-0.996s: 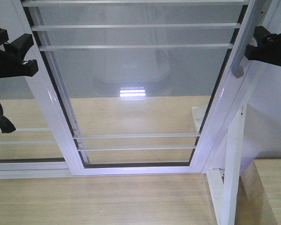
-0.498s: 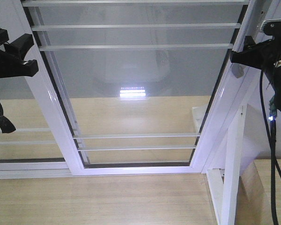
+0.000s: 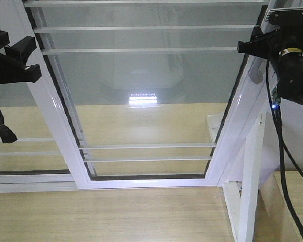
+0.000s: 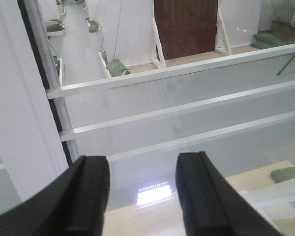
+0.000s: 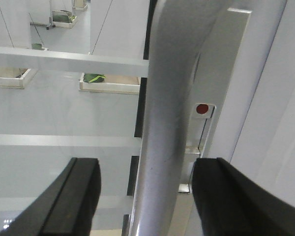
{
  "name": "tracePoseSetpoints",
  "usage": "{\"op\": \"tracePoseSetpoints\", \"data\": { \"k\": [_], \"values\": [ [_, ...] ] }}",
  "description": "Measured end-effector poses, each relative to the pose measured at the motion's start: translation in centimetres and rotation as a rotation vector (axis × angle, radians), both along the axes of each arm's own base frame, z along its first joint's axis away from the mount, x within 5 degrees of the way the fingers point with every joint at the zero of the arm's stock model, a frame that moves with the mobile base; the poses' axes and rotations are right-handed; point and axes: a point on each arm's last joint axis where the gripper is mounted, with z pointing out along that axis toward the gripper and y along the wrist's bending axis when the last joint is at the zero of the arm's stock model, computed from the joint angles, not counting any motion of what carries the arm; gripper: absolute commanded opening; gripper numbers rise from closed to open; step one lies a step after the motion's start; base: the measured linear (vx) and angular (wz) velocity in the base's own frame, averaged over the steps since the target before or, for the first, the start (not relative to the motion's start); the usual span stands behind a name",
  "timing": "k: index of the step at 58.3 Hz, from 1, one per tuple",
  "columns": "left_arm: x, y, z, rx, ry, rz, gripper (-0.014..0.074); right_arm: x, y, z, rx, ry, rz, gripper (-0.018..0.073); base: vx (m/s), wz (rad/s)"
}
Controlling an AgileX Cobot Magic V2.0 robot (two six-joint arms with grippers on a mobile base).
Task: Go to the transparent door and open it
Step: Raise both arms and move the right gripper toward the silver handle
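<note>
Now we see right gripper [image 5: 146,196] fingers spread wide, straddling grey handle [image 5: 160,98] on right edge of transparent door [image 3: 146,85], both pads clear of it. We find left gripper [image 4: 141,191] likewise spread, empty, facing door's left side.

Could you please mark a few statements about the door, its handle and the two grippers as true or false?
1. The handle stands between the fingers of the right gripper. True.
2. The right gripper is clamped shut on the handle. False: its fingers stand apart, with a gap on each side of the handle.
3. The left gripper holds a bar of the door. False: it is open and holds nothing.
4. A red dot sits on the frame beside the handle. True.
5. The floor before the door is carpeted. False: it is light wood.
</note>
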Motion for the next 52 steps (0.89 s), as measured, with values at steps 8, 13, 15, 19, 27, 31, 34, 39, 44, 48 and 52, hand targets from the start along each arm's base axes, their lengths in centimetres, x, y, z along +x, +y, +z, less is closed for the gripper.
{"op": "tracePoseSetpoints", "data": {
  "k": [8, 13, 15, 19, 27, 31, 34, 39, 44, 48, 52],
  "values": [
    [0.0, 0.0, 0.0, 0.0, 0.0, 0.0, 0.0451, 0.2, 0.0, 0.0, -0.005, -0.002, -0.002, 0.0487, 0.0, 0.0],
    [0.0, 0.0, 0.0, 0.0, 0.0, 0.0, 0.0451, 0.2, -0.1, -0.1, -0.014, 0.0, -0.004, 0.0487, 0.0, 0.0],
    [0.0, 0.0, 0.0, 0.0, 0.0, 0.0, 0.0451, 0.2, -0.2, -0.1, -0.018, 0.0, -0.007, 0.0487, 0.0, 0.0],
    [0.0, 0.0, 0.0, 0.0, 0.0, 0.0, 0.0451, 0.2, -0.7, -0.1, -0.024, 0.001, -0.018, 0.0487, 0.0, 0.0],
    [0.0, 0.0, 0.0, 0.0, 0.0, 0.0, 0.0451, 0.2, -2.1, -0.1, 0.009, -0.005, -0.056, 0.0482, 0.0, 0.0],
    [0.0, 0.0, 0.0, 0.0, 0.0, 0.0, 0.0451, 0.2, -2.7, -0.1, 0.031, -0.009, -0.058, 0.0475, 0.0, 0.0],
    [0.0, 0.0, 0.0, 0.0, 0.0, 0.0, 0.0451, 0.3, -2.8, -0.1, 0.045, -0.014, -0.049, 0.0472, 0.0, 0.0],
    [0.0, 0.0, 0.0, 0.0, 0.0, 0.0, 0.0451, 0.4, -2.6, 0.0, 0.049, -0.022, -0.008, 0.0472, 0.0, 0.0],
    [0.0, 0.0, 0.0, 0.0, 0.0, 0.0, 0.0451, 0.4, -2.3, -0.1, 0.042, -0.026, 0.04, 0.0472, 0.0, 0.0],
    [0.0, 0.0, 0.0, 0.0, 0.001, 0.0, 0.0451, 0.5, -2.0, -0.1, 0.036, -0.027, 0.071, 0.0472, 0.0, 0.0],
    [0.0, 0.0, 0.0, 0.0, 0.001, 0.0, 0.0451, 0.6, -1.9, -0.1, 0.033, -0.032, 0.086, 0.0472, 0.0, 0.0]
  ]
}}
